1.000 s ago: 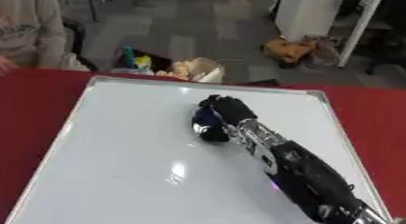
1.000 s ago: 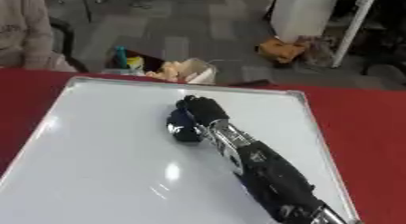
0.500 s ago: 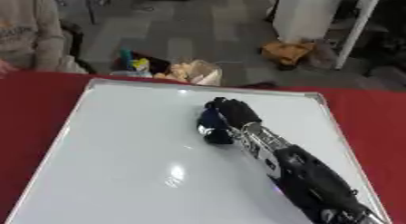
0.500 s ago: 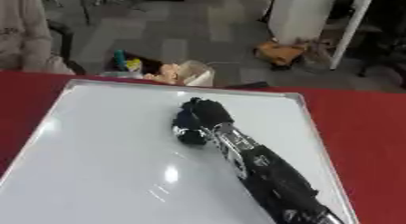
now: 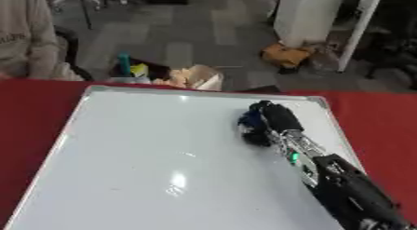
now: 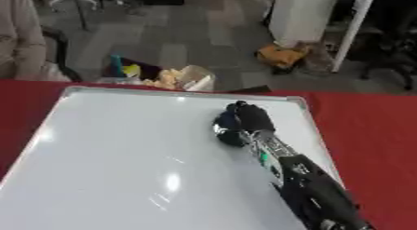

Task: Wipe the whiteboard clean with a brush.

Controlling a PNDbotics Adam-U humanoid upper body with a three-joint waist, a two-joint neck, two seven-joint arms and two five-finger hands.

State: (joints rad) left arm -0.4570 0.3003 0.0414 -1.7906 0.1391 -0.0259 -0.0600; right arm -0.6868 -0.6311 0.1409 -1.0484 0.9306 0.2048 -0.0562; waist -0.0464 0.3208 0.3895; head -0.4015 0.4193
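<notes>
— Gripping what, up at two o'clock?
— Right hand (image 5: 275, 118) curled around a blue-dark brush (image 5: 251, 126), pressed on the whiteboard (image 5: 155, 150) near its far right rim.
— Risk?
— Probably sliding off that rim onto the red table (image 5: 379, 117); the surface already looks clean.

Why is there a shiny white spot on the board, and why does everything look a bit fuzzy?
In the left eye view, the whiteboard mirrors a light overhead, making a bright glare patch low in its middle; the right eye view shows the same patch. Both views are soft all over, so the right hand and the blue thing it holds blur together.
</notes>
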